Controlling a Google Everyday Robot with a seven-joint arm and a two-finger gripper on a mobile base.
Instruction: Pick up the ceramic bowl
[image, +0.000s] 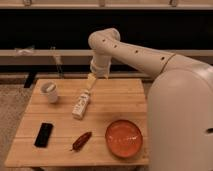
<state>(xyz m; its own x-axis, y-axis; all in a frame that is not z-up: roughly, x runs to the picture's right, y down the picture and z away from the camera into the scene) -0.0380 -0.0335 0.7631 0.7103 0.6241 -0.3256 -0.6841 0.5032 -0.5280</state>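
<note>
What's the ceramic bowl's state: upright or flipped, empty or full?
Upright, empty: the ceramic bowl shows a bare orange-red inside. The gripper hangs over the far side of the table, off the bowl.

No legible text, seemingly; pincer (90, 80) over white bottle (81, 105).

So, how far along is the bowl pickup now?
Done: nothing yet. The bowl sits untouched at the front right of the table. In hand: the pincer hangs above the far side, well apart from the bowl. Left: move over it, grip it, lift it.
</note>
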